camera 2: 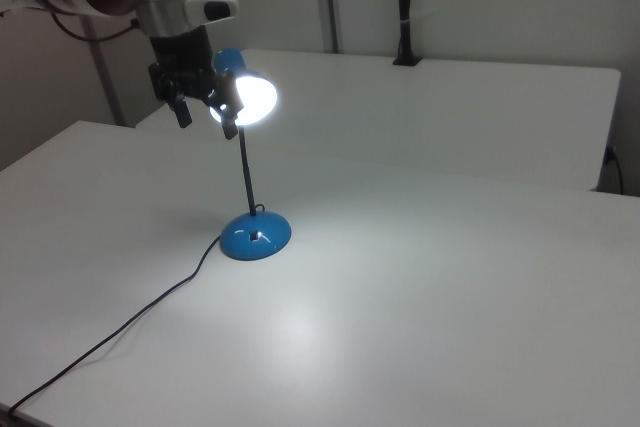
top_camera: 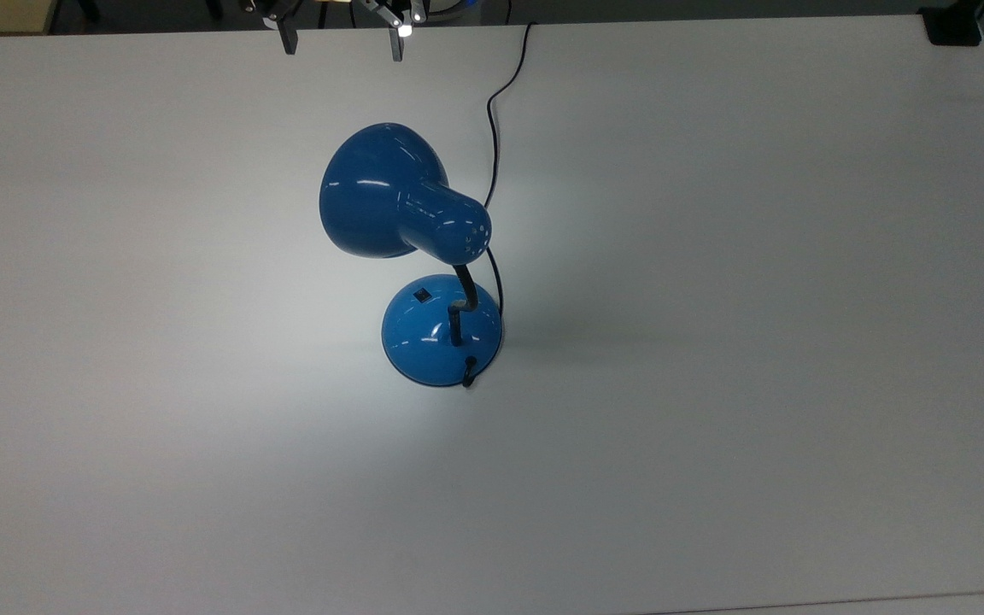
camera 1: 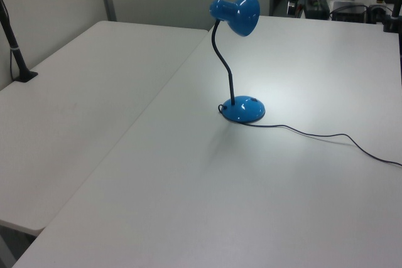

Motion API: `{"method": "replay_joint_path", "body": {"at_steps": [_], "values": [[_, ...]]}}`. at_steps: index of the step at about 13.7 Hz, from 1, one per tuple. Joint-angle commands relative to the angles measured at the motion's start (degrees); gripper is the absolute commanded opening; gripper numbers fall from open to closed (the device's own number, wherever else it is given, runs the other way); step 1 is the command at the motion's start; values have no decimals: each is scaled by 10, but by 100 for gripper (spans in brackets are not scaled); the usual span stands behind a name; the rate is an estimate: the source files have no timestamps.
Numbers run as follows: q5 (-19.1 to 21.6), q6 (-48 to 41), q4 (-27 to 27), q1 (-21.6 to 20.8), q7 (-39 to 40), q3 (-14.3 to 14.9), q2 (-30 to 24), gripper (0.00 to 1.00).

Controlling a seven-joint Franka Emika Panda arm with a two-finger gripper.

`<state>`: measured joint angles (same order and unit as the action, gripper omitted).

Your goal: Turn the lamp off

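In the top view, the gripper [top_camera: 341,38] hangs at the upper edge, left of centre, over the far edge of the desk [top_camera: 757,299], its two dark fingers [top_camera: 288,41] spread wide apart with nothing between them. Below it and slightly to the top view's right, well apart from it, stands the lamp [top_camera: 407,248]: its blue shade [top_camera: 372,190] faces the top view's upper left, the black gooseneck [top_camera: 463,295] bends down to the round base [top_camera: 436,337], and a small black switch [top_camera: 422,295] sits on the base's upper left part. A pool of light lies on the desk around the base. The black cord [top_camera: 496,94] leaves the base and runs up to the far edge of the desk.

In the right view, the gripper [camera 2: 206,113] sits at the upper left, just beside the glowing shade [camera 2: 245,92] and overlapping it in the picture; the base [camera 2: 255,236] rests on the desk below, and the cord [camera 2: 130,325] trails toward the right view's lower left.

In the left view, the lamp [camera 1: 235,61] stands near the desk's middle, with the cord [camera 1: 326,137] running to the left view's right.
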<state>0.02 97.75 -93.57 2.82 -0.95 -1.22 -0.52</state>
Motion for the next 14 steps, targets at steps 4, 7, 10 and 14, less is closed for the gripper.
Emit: {"method": "replay_joint_path", "body": {"at_steps": [4, 7, 10, 14], "values": [[-7, -2, 1, 0, 13, -1, -1, 100], [-7, 6, -11, -2, 66, -2, 5, 100], [-9, 2, -13, -1, 131, -3, 6, 100], [-11, 9, -26, -3, 126, -12, 36, 100]]}}
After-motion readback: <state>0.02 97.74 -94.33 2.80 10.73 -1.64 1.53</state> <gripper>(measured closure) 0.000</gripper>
